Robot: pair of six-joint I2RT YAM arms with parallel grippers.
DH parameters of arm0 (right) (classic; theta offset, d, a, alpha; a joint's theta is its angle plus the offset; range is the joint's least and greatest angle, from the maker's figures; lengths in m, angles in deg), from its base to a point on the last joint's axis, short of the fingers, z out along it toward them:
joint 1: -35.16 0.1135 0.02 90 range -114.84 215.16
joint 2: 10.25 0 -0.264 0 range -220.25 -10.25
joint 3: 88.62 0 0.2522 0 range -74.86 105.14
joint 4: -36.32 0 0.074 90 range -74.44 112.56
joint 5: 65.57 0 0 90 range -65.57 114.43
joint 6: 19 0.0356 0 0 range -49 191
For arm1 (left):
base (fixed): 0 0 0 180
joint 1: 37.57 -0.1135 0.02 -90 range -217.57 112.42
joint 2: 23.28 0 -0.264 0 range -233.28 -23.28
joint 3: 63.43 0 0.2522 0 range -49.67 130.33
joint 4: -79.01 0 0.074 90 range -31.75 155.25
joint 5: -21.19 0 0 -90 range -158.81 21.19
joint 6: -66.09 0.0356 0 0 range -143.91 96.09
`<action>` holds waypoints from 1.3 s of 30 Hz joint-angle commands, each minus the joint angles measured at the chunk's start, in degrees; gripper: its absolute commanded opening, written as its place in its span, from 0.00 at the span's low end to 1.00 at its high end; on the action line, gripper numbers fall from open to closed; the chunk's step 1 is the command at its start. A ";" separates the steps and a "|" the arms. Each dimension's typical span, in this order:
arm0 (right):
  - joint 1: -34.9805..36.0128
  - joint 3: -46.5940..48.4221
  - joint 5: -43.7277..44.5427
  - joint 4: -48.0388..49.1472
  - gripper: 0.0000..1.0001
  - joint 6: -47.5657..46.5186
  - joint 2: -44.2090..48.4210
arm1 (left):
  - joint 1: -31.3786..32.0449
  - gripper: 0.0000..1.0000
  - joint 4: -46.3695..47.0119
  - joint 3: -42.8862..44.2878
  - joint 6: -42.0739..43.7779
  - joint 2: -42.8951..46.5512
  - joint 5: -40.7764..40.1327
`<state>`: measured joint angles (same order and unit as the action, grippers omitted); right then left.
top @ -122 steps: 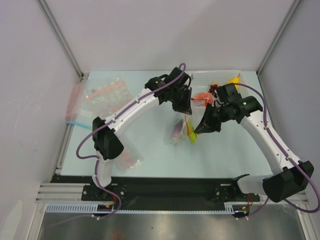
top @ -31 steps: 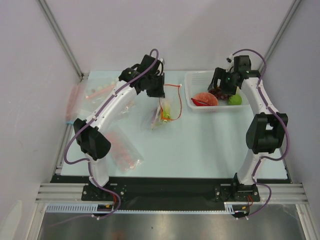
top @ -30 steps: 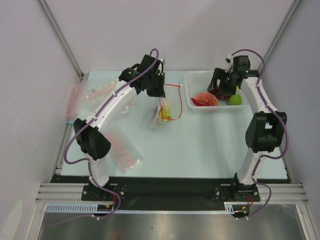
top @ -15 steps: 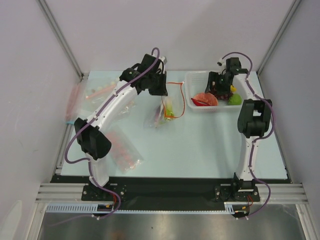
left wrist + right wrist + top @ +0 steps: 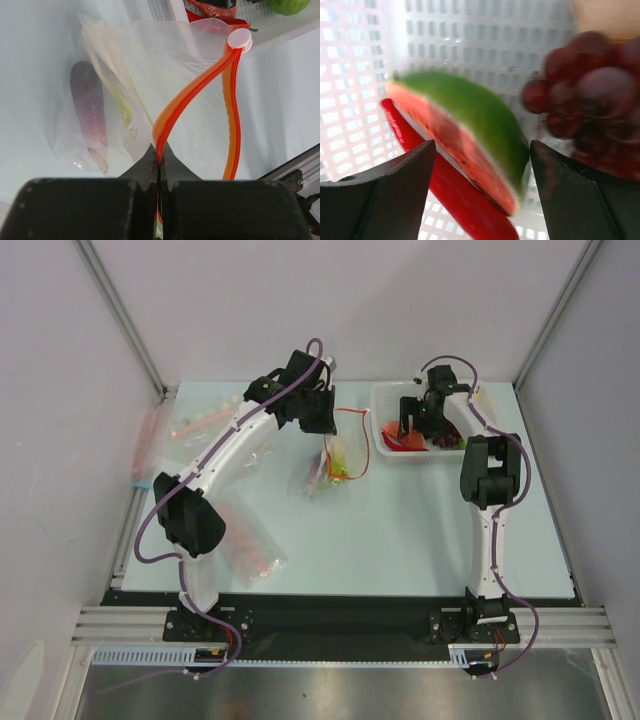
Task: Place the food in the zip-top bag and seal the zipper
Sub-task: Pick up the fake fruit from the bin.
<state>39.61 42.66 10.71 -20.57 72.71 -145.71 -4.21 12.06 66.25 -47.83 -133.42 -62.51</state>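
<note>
From above, the clear square plastic zip-top bag (image 5: 335, 458) is seen on the table (image 5: 420, 530) left of the white lattice basket (image 5: 385, 390), its length running left-to-right with the mouth at the right end. At the left wrist, the left gripper (image 5: 158, 157) is clamped on the red-orange zipper strip (image 5: 200, 82), which runs up-right. At the right wrist, the right gripper (image 5: 481, 150) is spread over a watermelon wedge (image 5: 470, 125) beside the dark purple-red grapes (image 5: 590, 95).

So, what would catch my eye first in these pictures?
Probably the bright red-orange zipper, curling up off the clear bag mid-table and pinched in the left gripper. Next, in the white basket at the far right, the right gripper hangs open over a watermelon slice, with a red chili and dark grapes beside it.
</note>
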 commanded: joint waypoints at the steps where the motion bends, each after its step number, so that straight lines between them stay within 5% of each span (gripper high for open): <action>1: 2.41 -1.32 2.72 1.38 0.81 -1.10 2.30 | 0.12 0.00 1.86 1.07 0.19 0.72 1.25; 10: 4.60 -2.82 7.38 -0.11 0.89 -1.54 1.07 | 0.12 0.00 1.95 -1.57 0.72 2.48 -0.32; 15: 4.69 -1.77 10.64 0.86 0.85 -0.75 0.99 | 0.12 0.00 1.95 -2.19 1.07 3.53 -1.03; 20: 4.78 0.52 10.20 0.16 0.55 -0.22 0.90 | 0.12 0.00 1.86 -2.28 1.25 4.06 -1.56; 25: 4.61 -0.18 10.11 1.21 0.50 0.57 4.06 | 0.12 0.01 1.86 -2.10 1.07 3.80 -1.47; 35: 1.71 -5.79 4.49 2.79 0.22 5.14 14.25 | 0.30 0.00 1.95 -1.22 0.28 3.45 -1.03; 39: 1.70 -7.30 3.61 1.66 0.20 6.19 18.11 | 0.39 0.00 1.86 -0.96 0.28 3.27 -0.94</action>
<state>41.23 36.12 16.20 -19.57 77.09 -132.70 -4.08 12.41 64.00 -47.81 -132.77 -63.29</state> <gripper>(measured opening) 0.607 0.008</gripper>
